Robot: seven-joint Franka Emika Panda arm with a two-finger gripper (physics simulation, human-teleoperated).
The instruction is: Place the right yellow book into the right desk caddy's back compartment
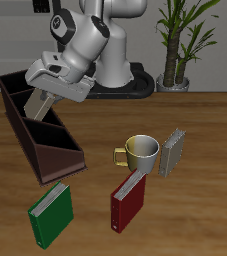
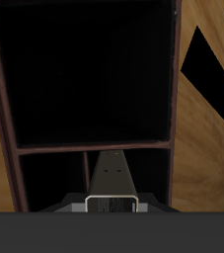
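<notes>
My gripper (image 1: 47,94) is shut on the right yellow book (image 1: 37,104), a thin tan book held tilted over the right desk caddy (image 1: 57,135), with its lower end inside the caddy's walls. The caddy is long, dark maroon and open-topped. Its tall dark back compartment (image 1: 14,92) lies just behind the book. In the wrist view the book (image 2: 113,176) hangs from the gripper (image 2: 112,205) just beside a divider (image 2: 94,149), with a large dark section (image 2: 94,69) beyond it. The other yellow book (image 1: 173,152) stands beside the mug.
A cream mug (image 1: 142,152) stands mid-table. A red book (image 1: 128,200) and a green book (image 1: 51,212) stand near the table's front edge. A potted plant (image 1: 175,45) stands at the back beside the robot's base.
</notes>
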